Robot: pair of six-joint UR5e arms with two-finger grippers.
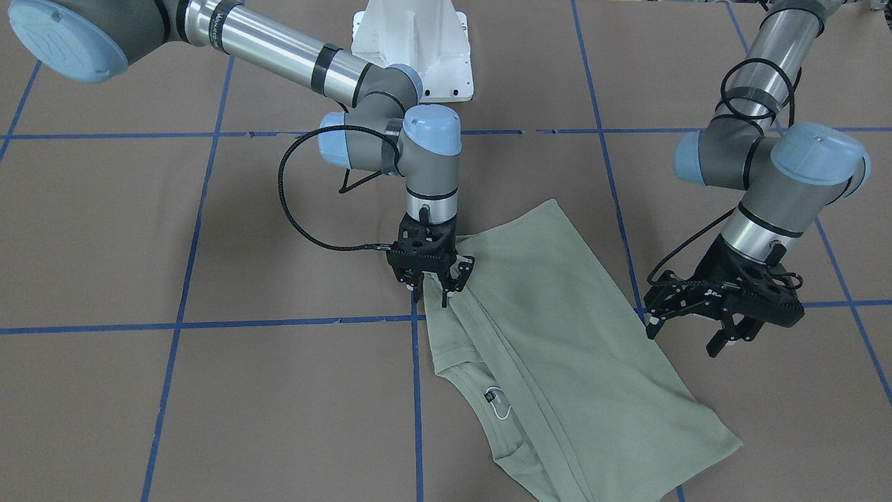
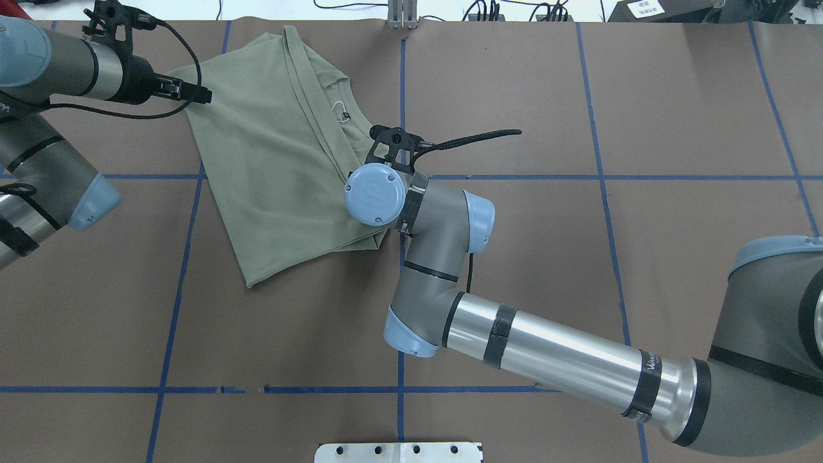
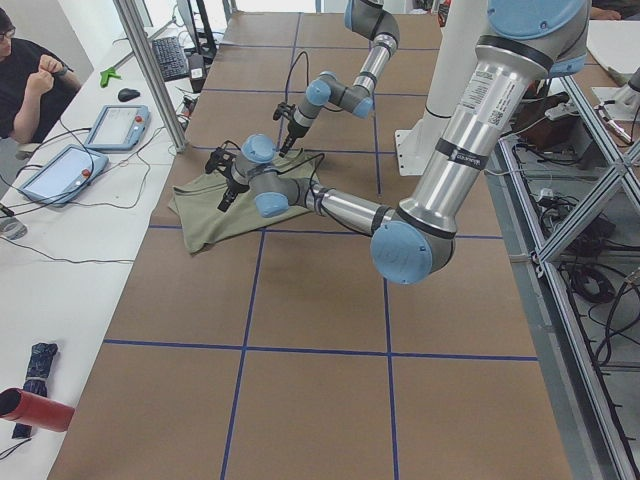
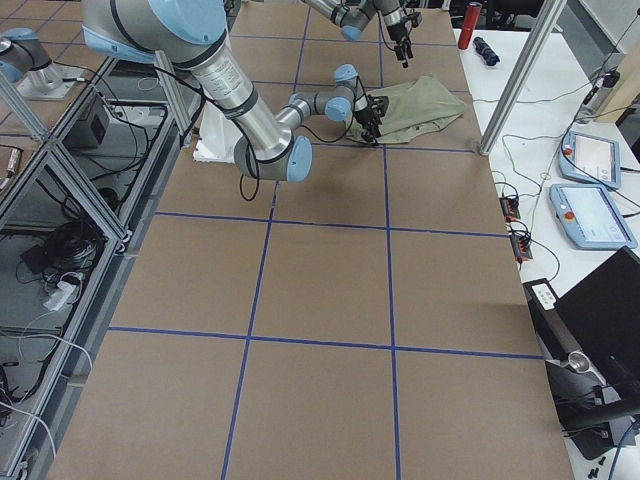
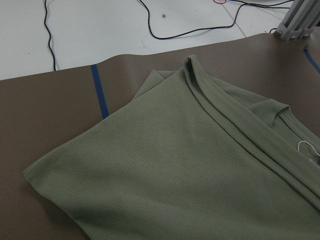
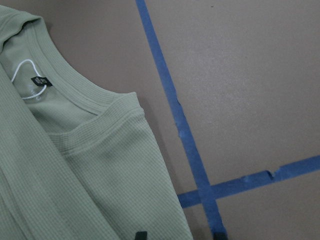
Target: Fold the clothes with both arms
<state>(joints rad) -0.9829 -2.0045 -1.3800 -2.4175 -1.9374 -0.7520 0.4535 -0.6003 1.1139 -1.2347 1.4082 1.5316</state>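
The sage-green shirt lies folded lengthwise on the brown table, with its collar, black label and white string loop along the long edge on my right gripper's side. My right gripper points down at a slant at the shirt's side edge near the shoulder. In the right wrist view its fingertips are apart and straddle that edge of the shirt; it is half open and closing. My left gripper hovers open just off the opposite long edge and holds nothing. The left wrist view shows the shirt on the table; no fingers show in it.
Blue tape lines grid the table. The white pedestal base stands at the robot's side. Cables and the table's far edge lie just beyond the shirt. A person sits at a side bench with tablets.
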